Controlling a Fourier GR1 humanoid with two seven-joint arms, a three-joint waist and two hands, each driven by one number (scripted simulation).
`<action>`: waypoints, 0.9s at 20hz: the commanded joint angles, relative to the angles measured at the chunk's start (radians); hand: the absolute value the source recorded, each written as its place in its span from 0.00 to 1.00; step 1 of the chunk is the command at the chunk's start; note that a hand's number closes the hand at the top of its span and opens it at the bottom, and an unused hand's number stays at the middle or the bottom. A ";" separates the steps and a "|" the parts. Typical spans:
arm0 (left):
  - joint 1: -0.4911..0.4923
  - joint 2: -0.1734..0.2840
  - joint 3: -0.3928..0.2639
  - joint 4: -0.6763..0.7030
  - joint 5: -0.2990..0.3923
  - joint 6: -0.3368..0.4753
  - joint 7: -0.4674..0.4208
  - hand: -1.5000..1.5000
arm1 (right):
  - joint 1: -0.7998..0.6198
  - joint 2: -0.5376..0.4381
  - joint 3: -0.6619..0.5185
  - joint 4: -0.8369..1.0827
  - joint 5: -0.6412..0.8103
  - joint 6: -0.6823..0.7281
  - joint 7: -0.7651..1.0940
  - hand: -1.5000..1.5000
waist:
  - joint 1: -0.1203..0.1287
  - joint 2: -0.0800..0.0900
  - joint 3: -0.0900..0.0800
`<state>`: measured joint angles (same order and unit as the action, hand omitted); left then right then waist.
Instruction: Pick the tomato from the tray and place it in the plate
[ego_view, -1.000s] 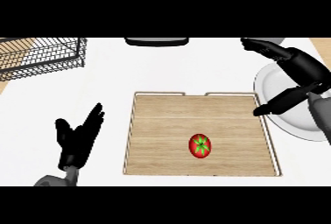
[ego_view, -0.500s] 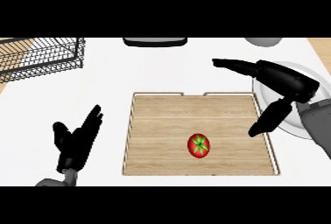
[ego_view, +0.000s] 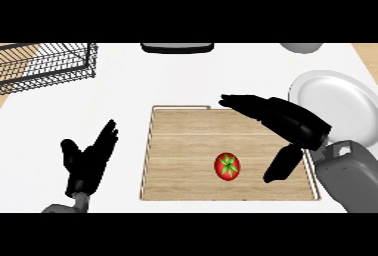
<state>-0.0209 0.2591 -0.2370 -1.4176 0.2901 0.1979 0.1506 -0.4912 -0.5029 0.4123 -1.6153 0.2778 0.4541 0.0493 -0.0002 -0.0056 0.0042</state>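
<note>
A red tomato with a green star-shaped stem lies on the wooden tray, midway between its sides and toward the front. My right hand hovers open above the tray's right half, fingers stretched to the left and thumb hanging down just right of the tomato, not touching it. The white plate sits on the counter to the right of the tray, partly covered by my right forearm. My left hand rests open at the lower left, fingers up, left of the tray.
A black wire basket stands at the back left. A dark object and a grey rounded object sit at the far edge. White counter surrounds the tray.
My right hand has swung left from over the plate to above the tray, ending close beside the tomato. The plate shows more now. The left hand and tomato have not moved.
</note>
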 joint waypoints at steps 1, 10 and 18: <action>0.018 -0.027 -0.026 -0.011 -0.041 0.013 0.032 0.50 | 0.024 0.051 0.023 -0.067 0.034 0.060 0.110 0.00 | 0.001 0.004 -0.004; 0.023 -0.033 0.050 0.038 -0.038 -0.063 0.015 0.50 | 0.152 0.133 0.033 -0.074 0.163 0.081 0.045 0.00 | 0.002 0.006 -0.004; -0.001 -0.081 0.049 0.057 -0.091 -0.046 0.014 0.50 | 0.178 0.208 0.091 -0.065 0.369 0.010 0.083 0.00 | 0.000 0.006 -0.004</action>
<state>-0.0013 0.2133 -0.1849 -1.4287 0.2269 0.1424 0.1629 -0.3283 -0.3494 0.4696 -1.6741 0.5648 0.4909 0.0952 0.0031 -0.0044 0.0049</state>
